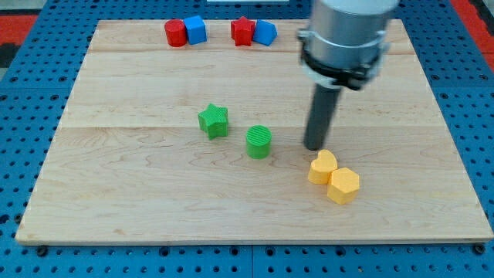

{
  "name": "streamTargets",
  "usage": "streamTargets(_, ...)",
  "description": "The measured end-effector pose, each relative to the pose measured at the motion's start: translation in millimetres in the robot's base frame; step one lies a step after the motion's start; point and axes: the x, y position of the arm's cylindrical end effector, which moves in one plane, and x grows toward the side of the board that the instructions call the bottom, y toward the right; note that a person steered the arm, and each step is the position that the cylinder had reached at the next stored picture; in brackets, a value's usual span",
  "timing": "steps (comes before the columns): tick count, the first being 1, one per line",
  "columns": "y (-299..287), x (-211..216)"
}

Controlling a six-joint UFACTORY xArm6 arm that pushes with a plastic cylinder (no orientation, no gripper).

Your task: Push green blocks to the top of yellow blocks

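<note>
A green star block lies left of the board's middle. A green round block lies just to its lower right. Two yellow blocks touch each other at the lower right: a yellow heart-like block and a yellow hexagon block below and right of it. My tip is moving just over the board just above the yellow heart-like block and to the right of the green round block, about a block's width from it.
Along the board's top edge stand a red block touching a blue block, and a red star block touching a blue block. The wooden board lies on a blue pegboard.
</note>
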Motion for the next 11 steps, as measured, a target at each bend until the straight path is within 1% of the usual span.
streamTargets(1, -19.9, -36.4)
streamTargets(2, -103.8, -76.7)
streamTargets(3, -167.9, -86.9)
streamTargets(4, -125.1, -55.4)
streamTargets(5, -154.0, -40.1)
streamTargets(6, -139.6, -24.8)
streamTargets(7, -53.6, 2.8)
streamTargets(8, -47.6, 33.9)
streamTargets(9, -8.2, 64.6)
streamTargets(11, 14.9, 79.6)
